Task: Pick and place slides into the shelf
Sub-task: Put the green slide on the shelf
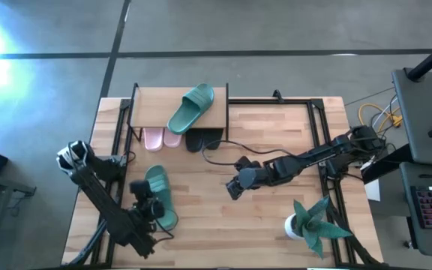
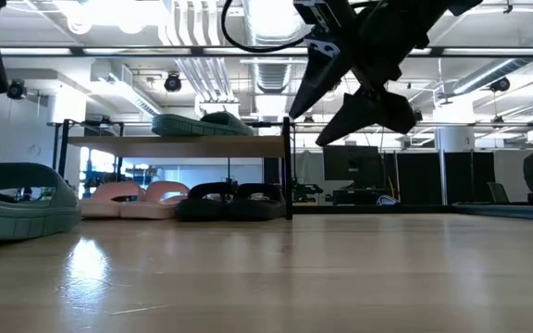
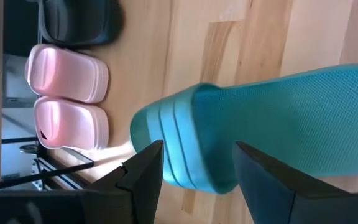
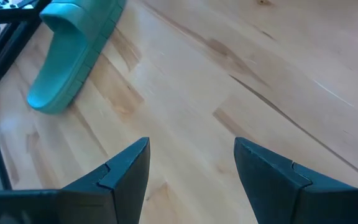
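Beyond my table, the low view looks into a bright hall of white ceiling pipes and lamps, with dark monitors behind. The table itself is light planked wood, smooth enough to throw back a glare.

At its far edge stands the shelf, a pale wooden board on a thin black metal frame. On top of that board one teal slide lies at a slant, its wide strap arched over the sole. Under the board, on the tabletop, the two pink slides sit side by side, rounded at the ends, and just beside them the black pair, low and glossy-dark.

The other teal slide lies out on the table near my left arm. My left gripper hangs right over it with its fingers part open, one on either side of the strap, and I cannot tell whether they touch it. Up close the footbed is finely dimpled and the strap is moulded in broad ridges.

My right gripper hovers above bare wood near the table's middle, fingers spread and holding nothing. From its wrist I see that same teal slide, thick and blunt-nosed. A potted plant with spiky green leaves stands in a white pot near the right front corner.
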Motion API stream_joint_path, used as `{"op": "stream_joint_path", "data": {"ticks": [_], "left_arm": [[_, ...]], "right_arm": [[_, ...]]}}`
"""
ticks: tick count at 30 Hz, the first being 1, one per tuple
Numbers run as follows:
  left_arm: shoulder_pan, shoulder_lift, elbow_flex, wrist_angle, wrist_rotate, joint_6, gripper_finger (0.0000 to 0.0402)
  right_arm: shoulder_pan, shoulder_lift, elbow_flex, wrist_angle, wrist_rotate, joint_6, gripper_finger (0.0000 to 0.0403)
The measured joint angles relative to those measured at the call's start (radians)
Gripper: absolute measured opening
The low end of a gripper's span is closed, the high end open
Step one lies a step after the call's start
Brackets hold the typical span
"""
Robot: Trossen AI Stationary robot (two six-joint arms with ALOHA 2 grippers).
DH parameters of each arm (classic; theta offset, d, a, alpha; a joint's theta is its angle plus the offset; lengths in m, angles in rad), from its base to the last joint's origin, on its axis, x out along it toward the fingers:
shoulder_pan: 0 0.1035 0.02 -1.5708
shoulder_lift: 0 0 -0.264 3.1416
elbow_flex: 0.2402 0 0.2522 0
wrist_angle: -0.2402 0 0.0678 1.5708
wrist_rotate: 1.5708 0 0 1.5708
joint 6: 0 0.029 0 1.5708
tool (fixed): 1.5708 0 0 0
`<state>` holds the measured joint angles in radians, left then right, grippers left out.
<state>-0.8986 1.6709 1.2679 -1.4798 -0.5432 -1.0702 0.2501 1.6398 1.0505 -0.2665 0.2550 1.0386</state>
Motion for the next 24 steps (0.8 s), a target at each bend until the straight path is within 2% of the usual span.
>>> {"op": "stream_joint_path", "data": {"ticks": [14, 21, 24], "left_arm": [[-0.016, 0.108, -0.032, 0.010, -0.016, -0.203, 0.0180], [0.019, 0.162, -0.079, 0.094, -0.016, -0.208, 0.0180], [0.055, 0.186, -0.098, 0.056, -0.004, -0.263, 0.0180]], "right_arm": [[0.012, 0.000, -0.026, -0.017, -0.031, -0.004, 0.0224], [0.014, 0.000, -0.029, -0.022, -0.053, -0.046, 0.0224], [0.014, 0.000, -0.029, -0.022, -0.053, -0.049, 0.0224]]}}
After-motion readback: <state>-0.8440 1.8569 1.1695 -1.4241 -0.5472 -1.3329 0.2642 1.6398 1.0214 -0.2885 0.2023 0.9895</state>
